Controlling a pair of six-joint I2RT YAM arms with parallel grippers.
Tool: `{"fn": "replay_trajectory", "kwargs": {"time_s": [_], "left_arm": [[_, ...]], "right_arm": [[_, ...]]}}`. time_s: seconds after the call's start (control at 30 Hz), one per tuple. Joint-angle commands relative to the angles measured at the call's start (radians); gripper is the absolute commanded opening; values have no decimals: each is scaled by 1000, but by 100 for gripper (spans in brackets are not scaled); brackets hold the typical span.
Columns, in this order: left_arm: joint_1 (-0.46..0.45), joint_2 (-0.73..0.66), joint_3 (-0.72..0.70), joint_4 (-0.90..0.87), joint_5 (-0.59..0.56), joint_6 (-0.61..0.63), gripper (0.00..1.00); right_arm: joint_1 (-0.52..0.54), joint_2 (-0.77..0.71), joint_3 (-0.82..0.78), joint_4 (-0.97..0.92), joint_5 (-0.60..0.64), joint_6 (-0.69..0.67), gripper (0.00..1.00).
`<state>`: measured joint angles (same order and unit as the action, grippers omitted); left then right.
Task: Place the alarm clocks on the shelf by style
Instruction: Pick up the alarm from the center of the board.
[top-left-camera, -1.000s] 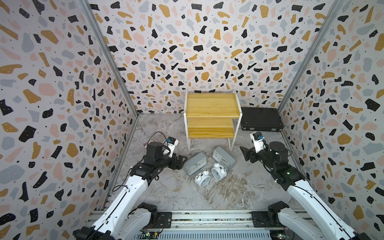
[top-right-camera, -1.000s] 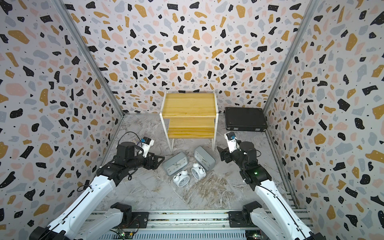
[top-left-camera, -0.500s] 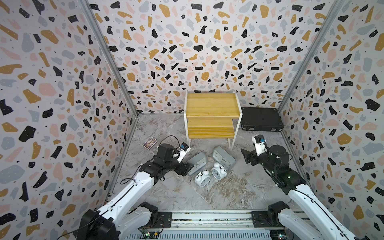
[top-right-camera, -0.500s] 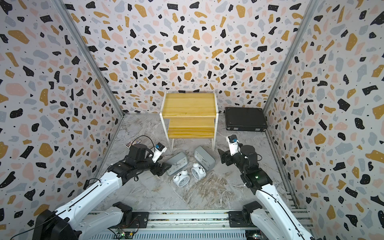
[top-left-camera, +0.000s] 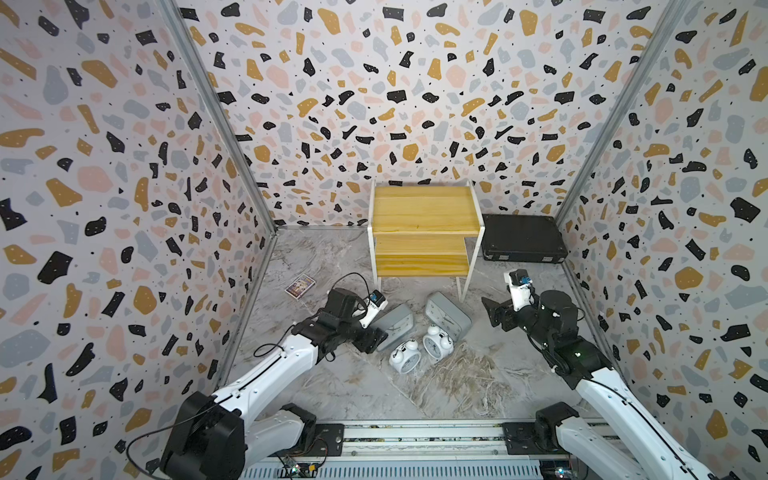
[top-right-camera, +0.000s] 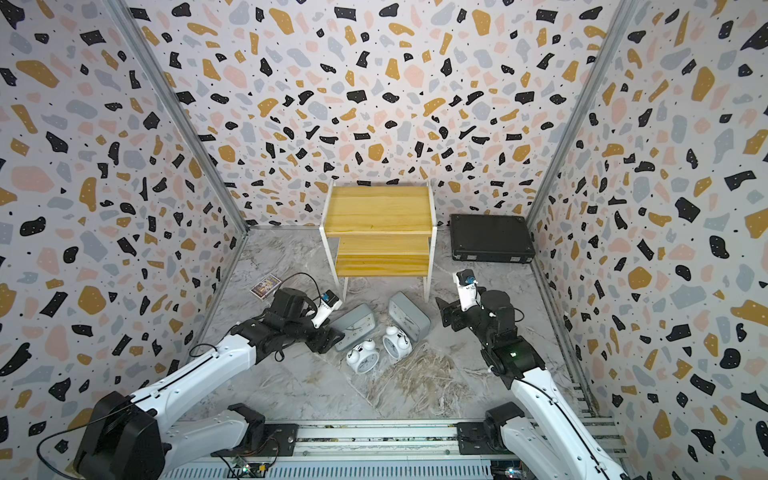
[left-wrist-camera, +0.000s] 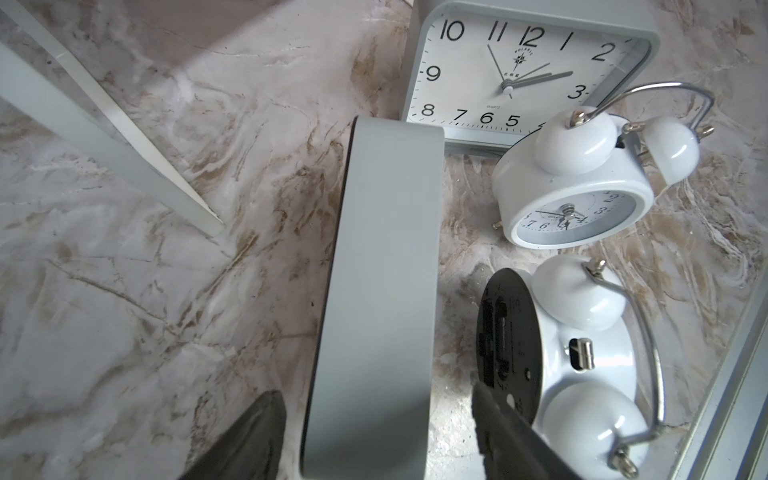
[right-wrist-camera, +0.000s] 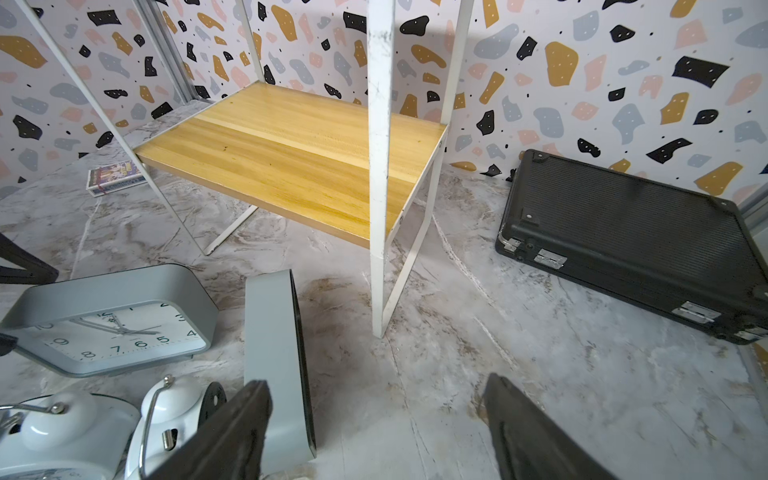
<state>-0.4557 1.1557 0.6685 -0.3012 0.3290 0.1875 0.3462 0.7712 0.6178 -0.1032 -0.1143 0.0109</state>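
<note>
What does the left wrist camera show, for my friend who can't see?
The left gripper, jaws open, sits around a grey clock seen edge-on. Nearby are a second grey clock showing its white face and two white twin-bell clocks.

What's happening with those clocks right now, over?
Left fingers open, straddling a grey clock. Right fingers open, empty. Shelf bare. Twin-bell clock crowds left fingers.

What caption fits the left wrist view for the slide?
Left gripper open astride an edge-on grey clock; second grey clock and two twin-bell clocks beside it.
</note>
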Motion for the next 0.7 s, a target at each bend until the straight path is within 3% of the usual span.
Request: {"fn": "replay_trajectory", "kwargs": {"time_s": [0.0,0.1,0.3,0.47,0.67], "left_arm": [[-10,30,35,37,-11,13,66],[-16,51,42,37,-17,13,60],[-21,58,57,22,-19,21,34],[-24,31,86,-23,-25,26,18],[-26,-37,186,-188,-55,34,15]], "right_arm": [[-3,-2,-1,19,14,8,86],[-3,-1,-4,20,18,9,86],[-3,1,-10,21,21,11,86],[-3,-2,-9,28,12,16,86],[-3,-16,17,8,-66,11,86]]}}
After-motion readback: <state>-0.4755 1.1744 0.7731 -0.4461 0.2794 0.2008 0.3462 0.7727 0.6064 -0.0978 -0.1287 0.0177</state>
